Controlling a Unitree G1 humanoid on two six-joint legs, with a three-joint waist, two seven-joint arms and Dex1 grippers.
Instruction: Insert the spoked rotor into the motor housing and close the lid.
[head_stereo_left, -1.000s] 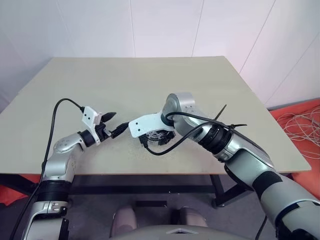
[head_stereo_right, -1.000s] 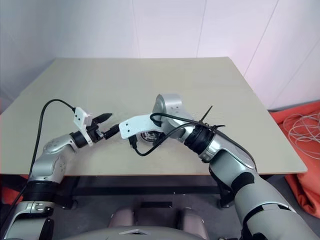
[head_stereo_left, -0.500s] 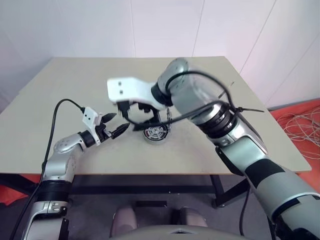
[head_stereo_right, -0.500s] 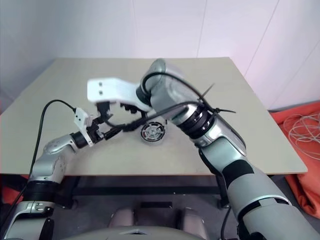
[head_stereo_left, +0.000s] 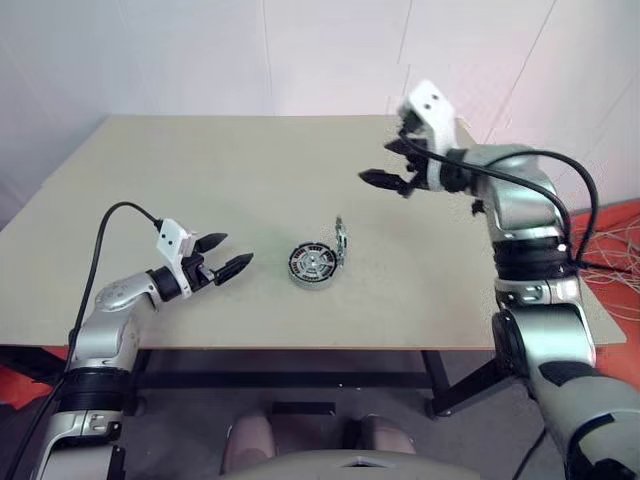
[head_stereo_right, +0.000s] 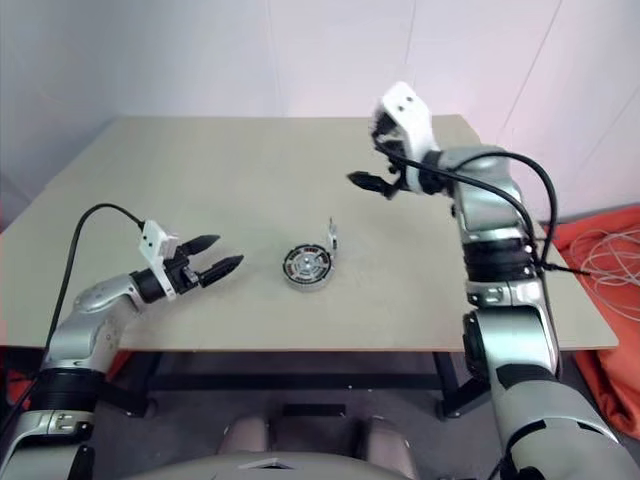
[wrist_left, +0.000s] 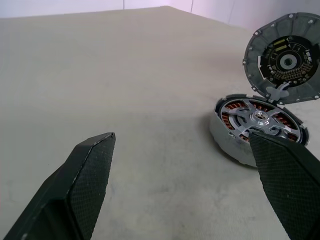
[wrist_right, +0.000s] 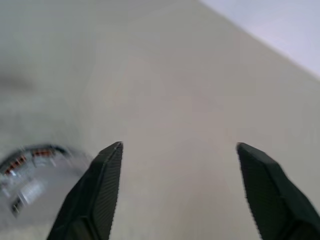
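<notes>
Rotor: silver spoked metal rotor (wrist_left: 259, 120) now seated in copper-wound round housing (wrist_left: 235, 131), right of empty, spread left claw (head_stereo_left: 223, 262).
Change: right claw (head_stereo_left: 392, 168) lifted away, released; grey round lid (wrist_left: 285, 59) upright, unclosed.

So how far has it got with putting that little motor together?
The spoked rotor already sits inside the motor housing, among the copper windings. Nothing is in hand: the left pincer hovers open beside the housing, and the right pincer is open, raised above the table. What is left is the lid, which stands upright and open at the housing's edge.
</notes>
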